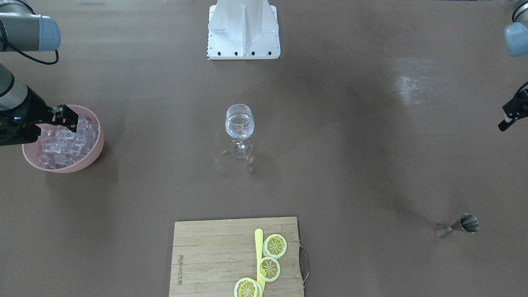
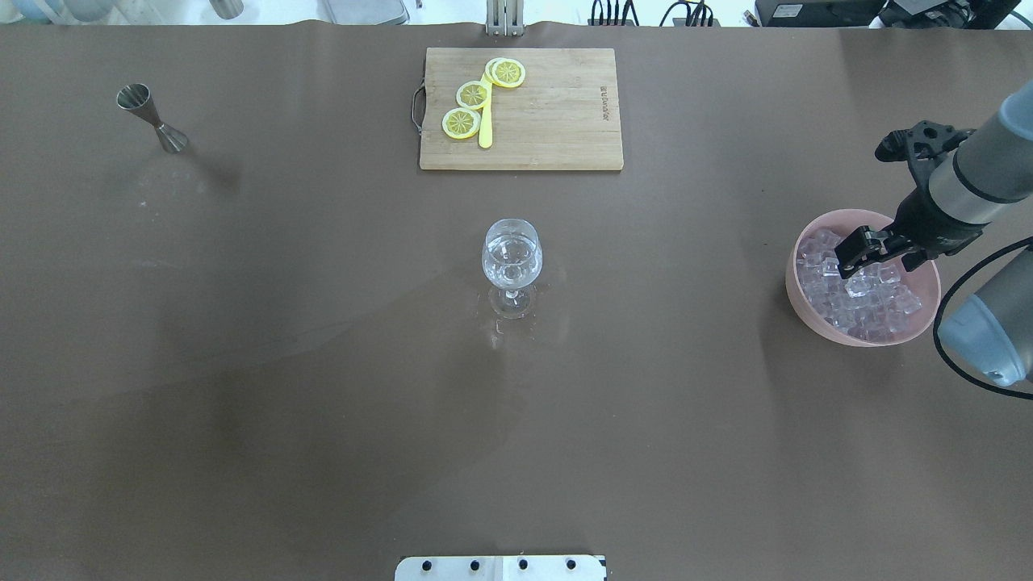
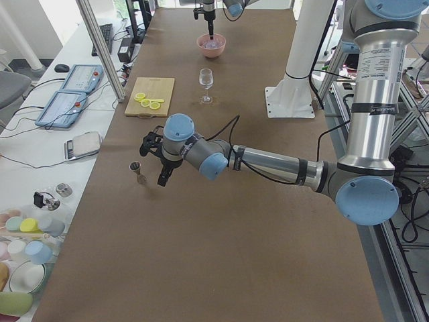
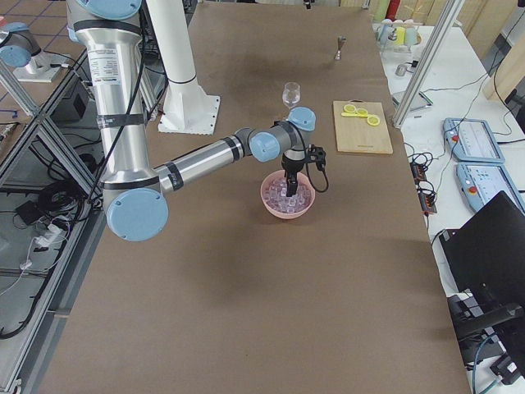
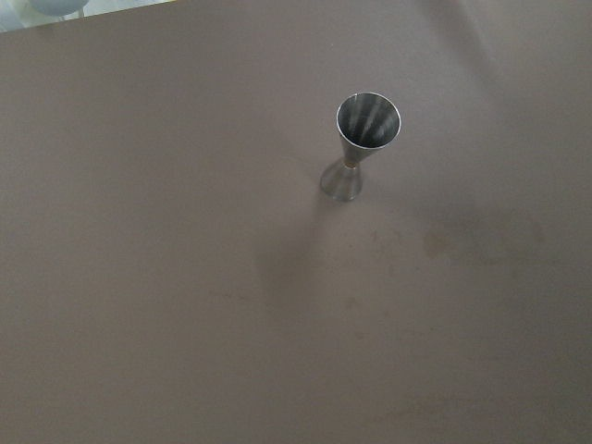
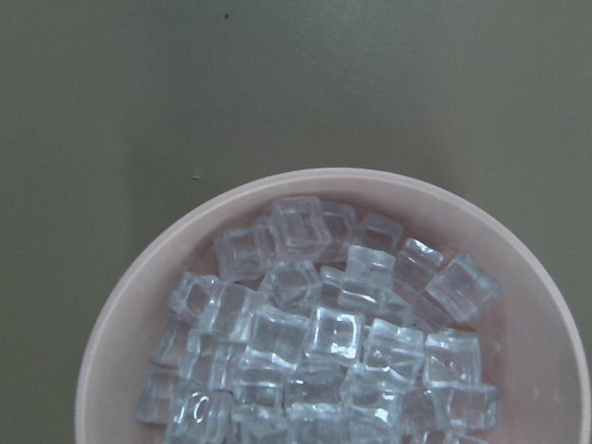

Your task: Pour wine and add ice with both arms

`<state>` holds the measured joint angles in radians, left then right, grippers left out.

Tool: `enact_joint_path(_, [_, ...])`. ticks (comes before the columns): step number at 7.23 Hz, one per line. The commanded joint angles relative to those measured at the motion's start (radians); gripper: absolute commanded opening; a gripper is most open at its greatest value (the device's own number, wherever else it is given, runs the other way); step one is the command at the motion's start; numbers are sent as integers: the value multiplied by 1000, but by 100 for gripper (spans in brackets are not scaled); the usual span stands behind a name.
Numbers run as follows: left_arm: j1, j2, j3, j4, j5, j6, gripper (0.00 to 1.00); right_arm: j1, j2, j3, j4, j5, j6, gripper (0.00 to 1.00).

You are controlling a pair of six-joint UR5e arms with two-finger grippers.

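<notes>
Glassy ice (image 6: 314, 333) cubes fill round pink bowl (image 6: 546, 361).

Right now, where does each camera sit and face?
Front-facing: across the table, facing the robot; pedestal, right gripper over the pink bowl.
Overhead: behind the robot, looking forward; right arm at the bowl.
Exterior left: table's left end; left arm near, by the jigger.
Exterior right: table's right end; right arm near.
Left wrist: down on the jigger; no body.
Right wrist: down on the ice; no body.
Shared: first two show the wine glass.

Ice (image 6: 314, 342) in bowl (image 6: 555, 351); wine (image 1: 239, 126) in glass (image 1: 240, 110).
</notes>
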<state>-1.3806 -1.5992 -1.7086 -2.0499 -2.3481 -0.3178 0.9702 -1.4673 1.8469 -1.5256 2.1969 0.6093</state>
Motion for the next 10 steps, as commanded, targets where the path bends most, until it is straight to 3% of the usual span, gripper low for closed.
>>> enact_joint_path(1, [-15,2,-8,0,0,3,99,-21,-1,-23,30,0,4,67])
enact_joint_path(4, [-24,2,-9,0,0,3,99,-33,-8,-25,30,0,3,23])
enact_joint_path(5, [-26,2,-9,0,1,3,99,-31,-7,-25,30,0,1,0])
enact_joint_path(6, [-29,2,-9,0,0,3,99,-31,-7,-23,30,3,0,0])
enact_joint_path(8, [-31,2,-9,0,0,5,99,-16,33,119,-77,23,4,0])
enact_joint_path(10, [-31,25,-22,-28,-2,0,99,-33,291,164,-291,20,157,0])
